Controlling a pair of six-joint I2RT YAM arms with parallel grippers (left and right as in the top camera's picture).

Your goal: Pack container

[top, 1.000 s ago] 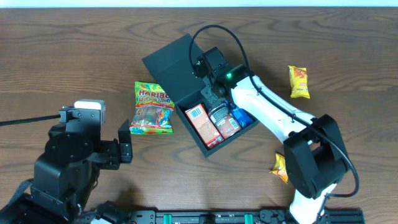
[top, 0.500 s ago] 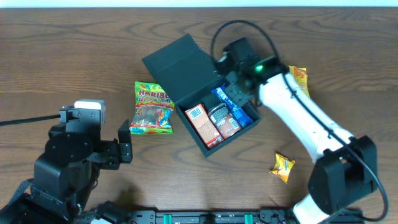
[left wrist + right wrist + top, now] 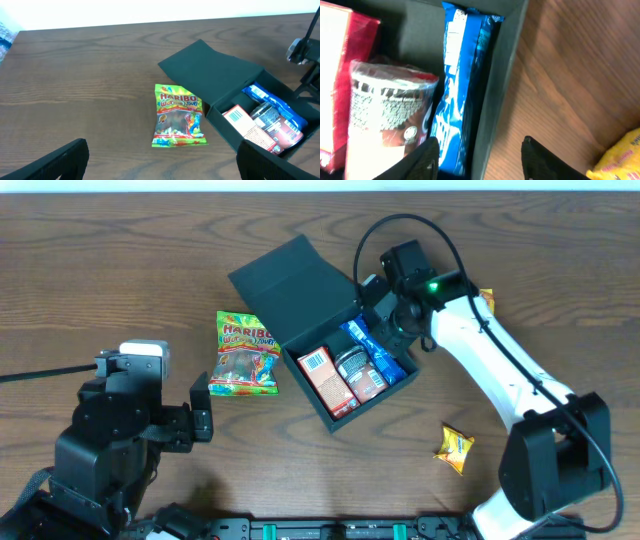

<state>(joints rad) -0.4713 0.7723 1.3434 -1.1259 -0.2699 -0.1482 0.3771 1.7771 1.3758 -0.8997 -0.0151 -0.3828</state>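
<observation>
Right wrist: container (image 3: 502, 85) wall under spread right tool (image 3: 480, 146)

We see the wooden tabletop (image 3: 120, 260) bearing the container (image 3: 290, 290) at centre, a Haribo bag (image 3: 244, 354) just left, a yellow packet (image 3: 454, 448) lower right, a second yellow packet (image 3: 487, 299) upper right.

Right gripper (image 3: 386, 313) opened, pulled back to container (image 3: 296, 288) right edge; blue packet (image 3: 373, 354) released, now lying inside.

The container (image 3: 322, 332) is a dark teal-black matte square box, sitting skewed near the middle of the desk (image 3: 120, 260). Its hinged flap lid (image 3: 290, 280) stands open, tilted back toward the far left. Three snack packs (image 3: 350, 372) lie side by side inside, seemingly filling its nearer half.
</observation>
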